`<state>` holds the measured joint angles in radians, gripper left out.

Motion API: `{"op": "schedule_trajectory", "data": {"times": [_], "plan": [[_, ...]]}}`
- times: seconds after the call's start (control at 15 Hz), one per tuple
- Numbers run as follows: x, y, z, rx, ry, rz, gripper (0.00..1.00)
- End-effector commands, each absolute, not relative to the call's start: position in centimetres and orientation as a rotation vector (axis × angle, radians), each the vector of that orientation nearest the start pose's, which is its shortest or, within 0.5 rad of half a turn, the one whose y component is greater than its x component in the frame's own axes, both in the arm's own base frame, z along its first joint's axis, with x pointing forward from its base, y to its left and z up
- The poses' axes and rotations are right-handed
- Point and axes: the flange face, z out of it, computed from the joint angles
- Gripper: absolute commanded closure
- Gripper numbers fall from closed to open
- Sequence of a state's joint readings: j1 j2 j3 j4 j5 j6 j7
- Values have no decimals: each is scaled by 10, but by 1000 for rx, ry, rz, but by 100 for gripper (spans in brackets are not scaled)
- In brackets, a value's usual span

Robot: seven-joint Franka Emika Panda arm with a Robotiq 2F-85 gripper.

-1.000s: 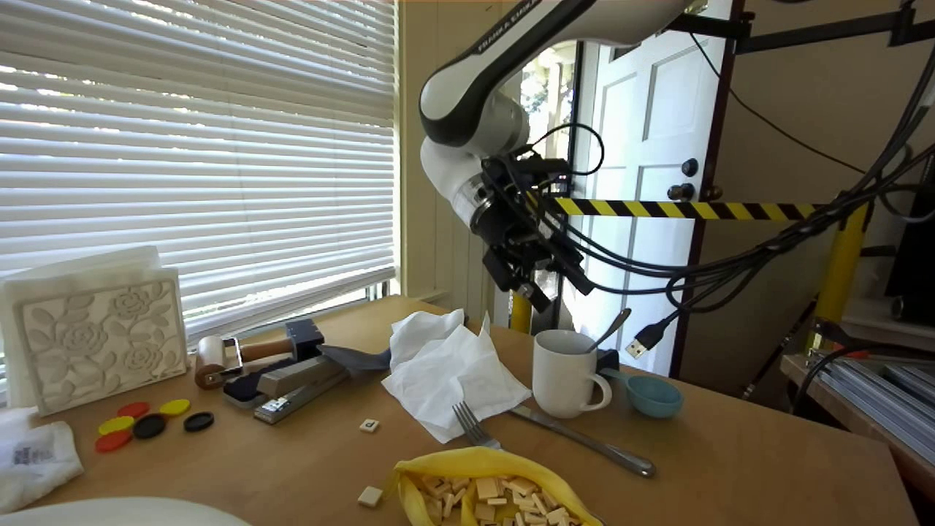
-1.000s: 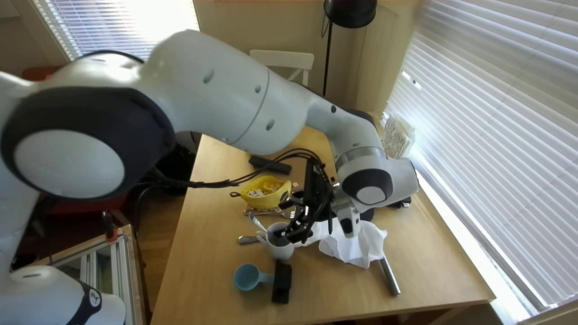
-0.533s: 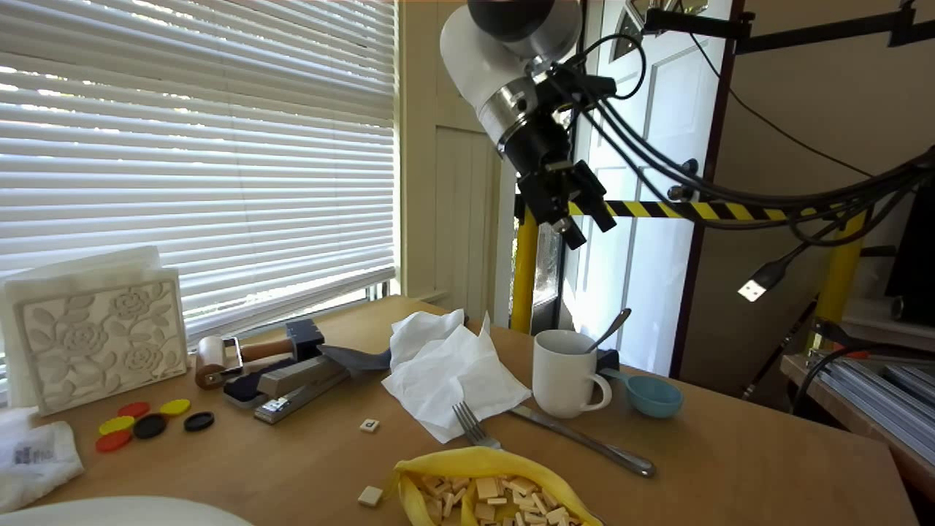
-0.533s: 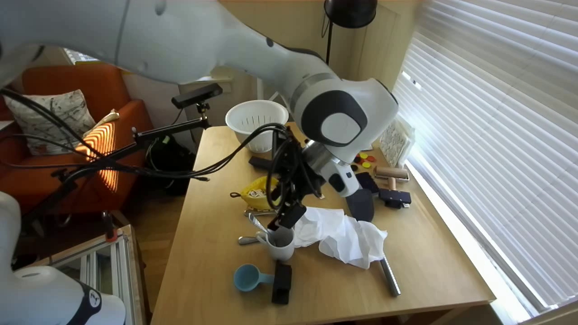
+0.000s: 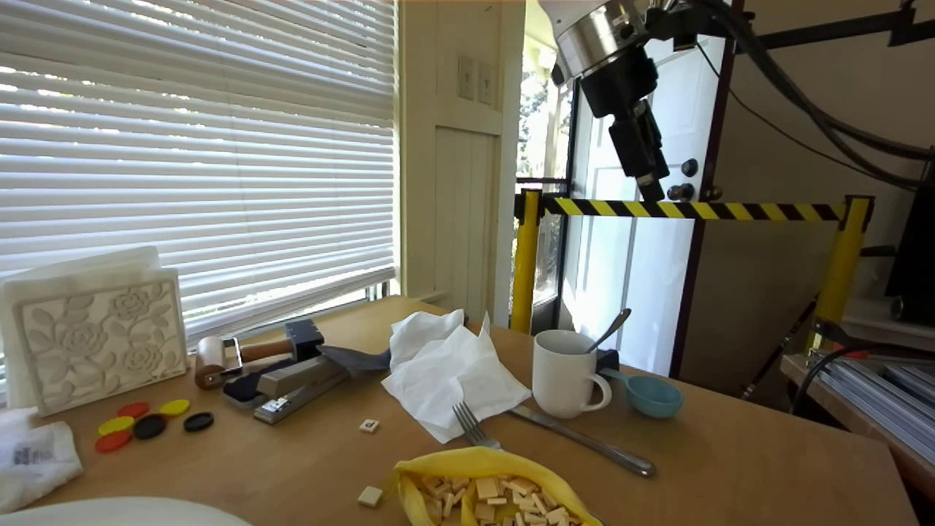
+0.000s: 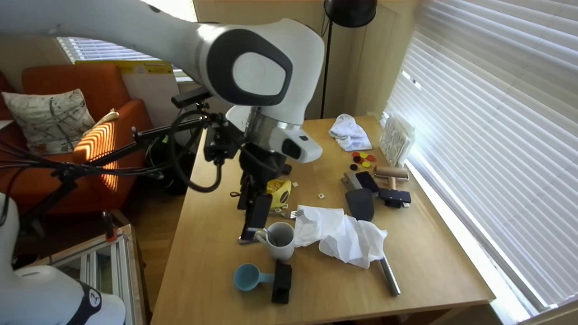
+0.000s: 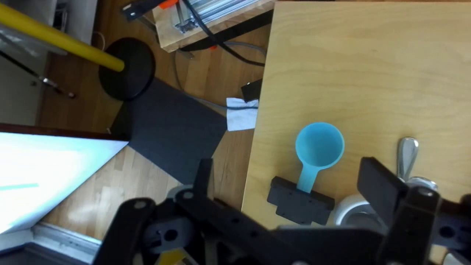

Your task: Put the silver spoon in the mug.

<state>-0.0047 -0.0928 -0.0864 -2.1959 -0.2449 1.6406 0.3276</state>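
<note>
The white mug (image 5: pixel 562 383) stands upright on the table; it also shows in an exterior view (image 6: pixel 285 251). The silver spoon (image 5: pixel 611 330) leans inside it, its handle sticking out past the rim. My gripper (image 5: pixel 650 193) is high above the table, well above the mug and apart from it. In an exterior view the gripper (image 6: pixel 249 235) overlaps part of the spoon's handle. In the wrist view the fingers (image 7: pixel 287 162) are spread wide with nothing held between them. There the mug's rim (image 7: pixel 343 210) is partly hidden behind a finger.
A blue scoop (image 5: pixel 654 397) and a black block (image 6: pixel 282 283) lie beside the mug. A longer silver utensil (image 5: pixel 584 440), a fork (image 5: pixel 475 427), white paper (image 5: pixel 453 372) and a yellow pouch (image 5: pixel 504 464) with tiles are near. A stapler (image 5: pixel 303 383) lies farther off.
The arm has risen and swung away from the window, the gripper climbing and turning so it shows edge-on in the exterior views. The mug and spoon have not moved.
</note>
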Motion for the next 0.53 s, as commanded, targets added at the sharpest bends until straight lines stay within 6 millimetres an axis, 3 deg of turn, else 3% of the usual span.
{"op": "schedule_trajectory", "data": {"times": [0.0, 0.07, 0.13, 0.27, 0.47], "plan": [[392, -69, 413, -3440, 388, 527, 0], [379, -73, 416, -3475, 343, 481, 0], [416, -69, 411, -3405, 454, 607, 0], [394, -72, 415, -3437, 411, 547, 0], [383, -71, 417, -3444, 392, 513, 0]]}}
